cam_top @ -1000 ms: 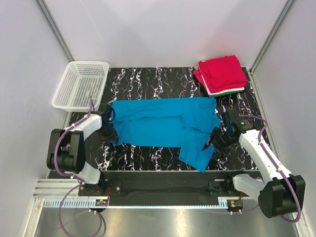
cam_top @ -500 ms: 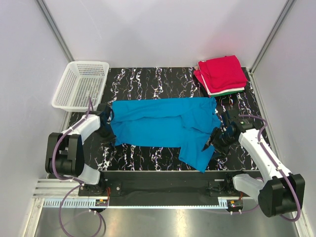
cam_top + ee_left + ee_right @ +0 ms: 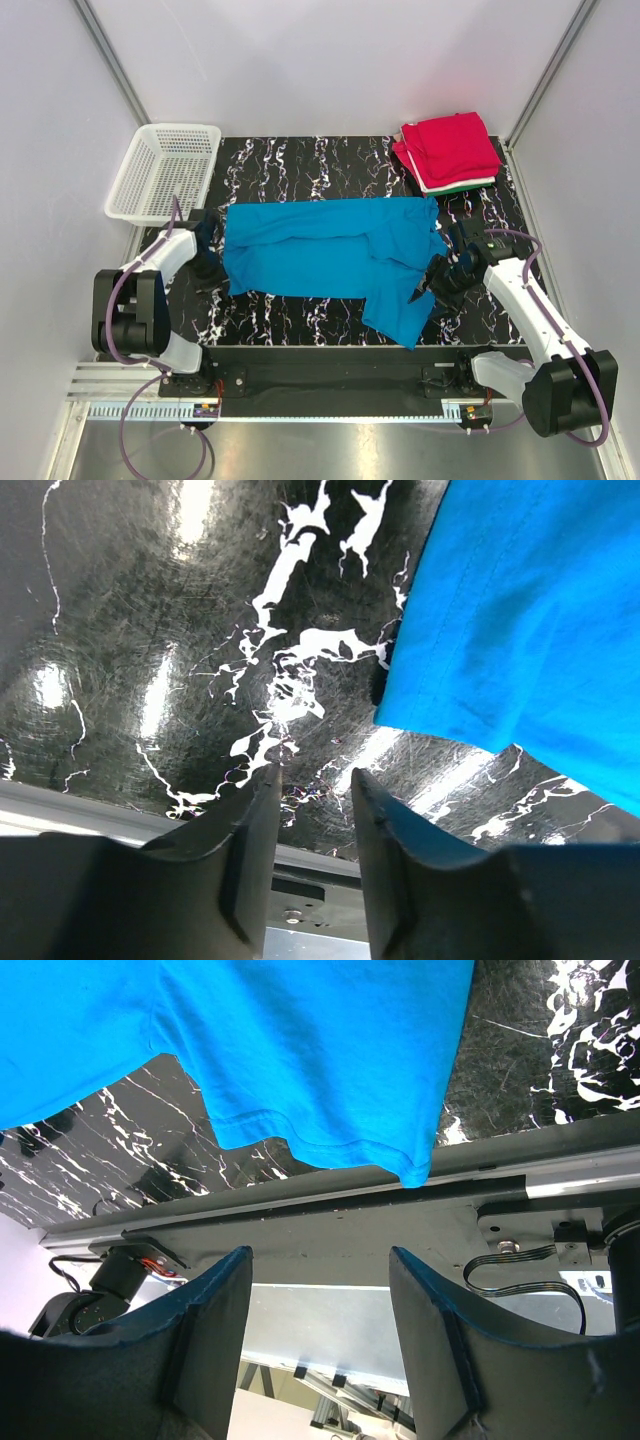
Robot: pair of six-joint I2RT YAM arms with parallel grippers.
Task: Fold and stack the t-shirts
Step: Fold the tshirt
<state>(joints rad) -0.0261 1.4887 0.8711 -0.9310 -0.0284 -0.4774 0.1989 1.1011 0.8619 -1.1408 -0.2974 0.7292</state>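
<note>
The bright blue t-shirt (image 3: pixel 330 255) lies spread across the black marble table (image 3: pixel 300 165), with one flap hanging toward the front edge. At the back right sits a folded stack of t-shirts (image 3: pixel 448 150), red on top with green and white edges below. My left gripper (image 3: pixel 212 270) rests just off the blue shirt's left edge. In the left wrist view it (image 3: pixel 315 780) is open and empty, with the blue cloth (image 3: pixel 520 630) up and to the right. Beside the shirt's front right flap, my right gripper (image 3: pixel 425 288) stands partly open (image 3: pixel 320 1260) below the blue hem (image 3: pixel 300 1050).
A white mesh basket (image 3: pixel 165 170) stands at the back left corner, on the marble. The table's front rail (image 3: pixel 330 1225) and a cable (image 3: pixel 530 1270) run close under the right gripper. Grey walls enclose the table on three sides.
My left gripper has drawn back to the left, off the blue shirt's left edge, and the edge has shifted slightly left. The right arm has hardly moved.
</note>
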